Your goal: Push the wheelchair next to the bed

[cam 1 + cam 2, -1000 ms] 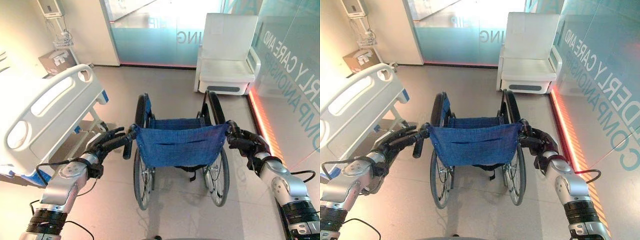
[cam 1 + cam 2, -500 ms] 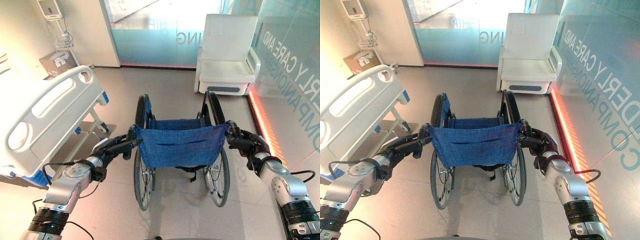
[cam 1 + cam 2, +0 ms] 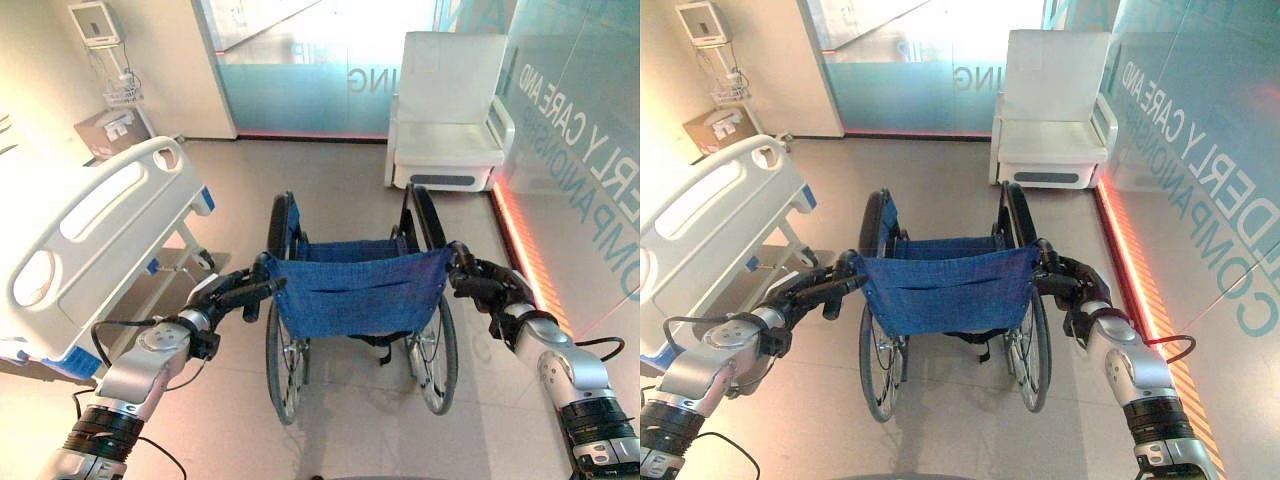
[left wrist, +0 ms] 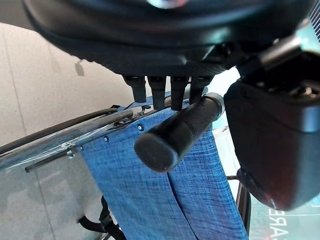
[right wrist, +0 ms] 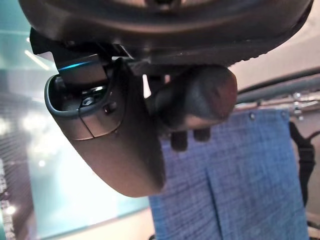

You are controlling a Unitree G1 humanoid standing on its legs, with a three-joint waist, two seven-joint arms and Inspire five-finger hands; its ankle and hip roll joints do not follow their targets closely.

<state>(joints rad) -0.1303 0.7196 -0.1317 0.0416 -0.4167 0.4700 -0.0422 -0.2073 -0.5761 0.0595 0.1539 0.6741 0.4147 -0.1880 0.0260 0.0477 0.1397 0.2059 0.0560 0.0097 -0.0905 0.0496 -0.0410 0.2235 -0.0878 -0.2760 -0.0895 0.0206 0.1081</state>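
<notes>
The wheelchair (image 3: 355,300) stands on the floor (image 3: 340,180) directly in front of me, its blue fabric back (image 3: 358,293) facing me and its seat pointing away toward the glass wall (image 3: 320,70). My left hand (image 3: 222,297) is at the left push handle (image 4: 175,132): in the left wrist view my fingers (image 4: 160,92) hang above the black grip with the thumb standing beside it, so I record this hand as open, not closed on the handle. My right hand (image 3: 487,290) is at the right push handle (image 5: 197,102); the right wrist view shows the rounded grip end lodged between thumb and fingers (image 5: 179,140), so this hand is clasped round its handle. The bed (image 3: 85,240) lies to my left, its white footboard end nearest the chair's left wheel (image 3: 283,360), with a strip of bare floor between them. A white armchair (image 3: 447,110) sits well beyond the wheelchair, against the glass wall on the right. A cardboard box (image 3: 110,130) stands near the far wall past the bed.
</notes>
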